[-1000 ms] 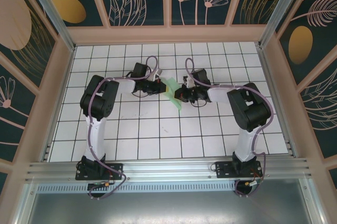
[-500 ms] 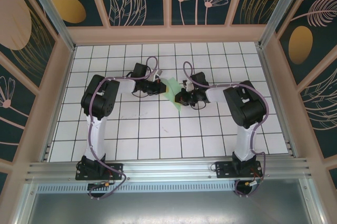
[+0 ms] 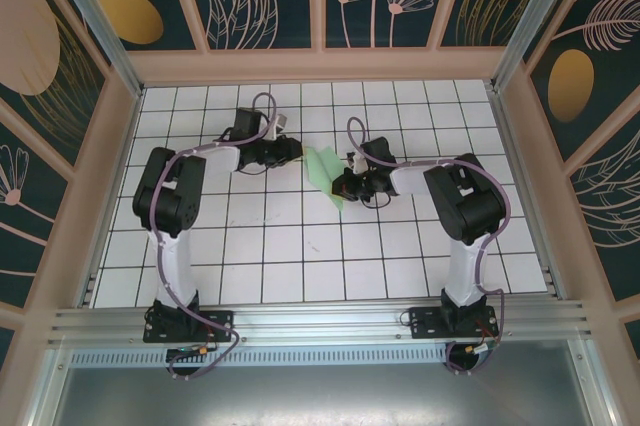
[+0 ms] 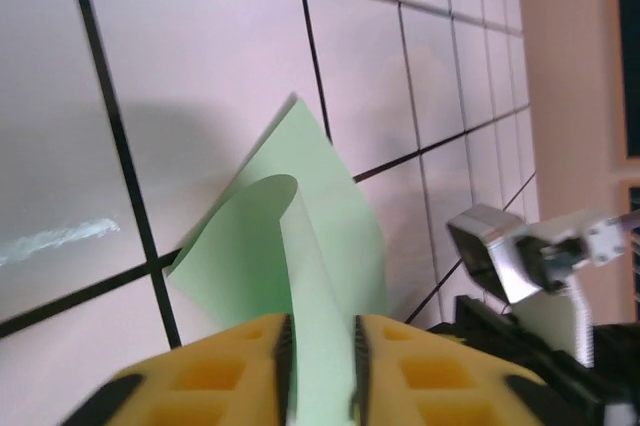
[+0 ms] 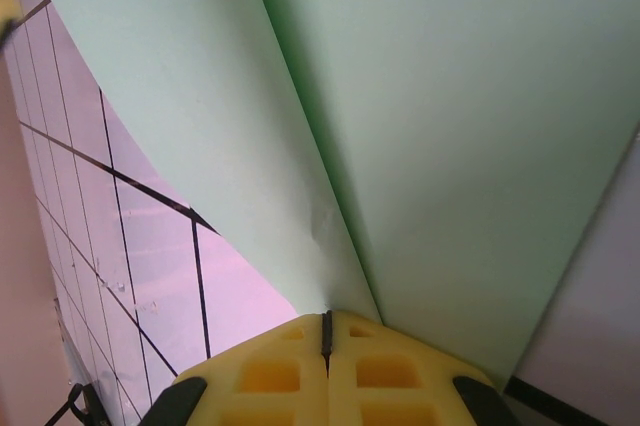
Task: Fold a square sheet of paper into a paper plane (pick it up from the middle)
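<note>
Ahead of left gripper [image 3: 297, 150], jaws narrowly apart, lies the green sheet of paper [image 3: 322, 164], far side pressed down under right gripper [image 3: 344, 185].

The paper [image 5: 450, 146] is spilling past the top and right edges at the right wrist, is running off the bottom edge between the fingers of the left pincer [image 4: 321, 328], and is lying partly hidden under the right pincer [image 3: 345, 186] from above.

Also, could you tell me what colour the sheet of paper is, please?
The sheet of paper is plain pale green, clearest in the right wrist view.
</note>
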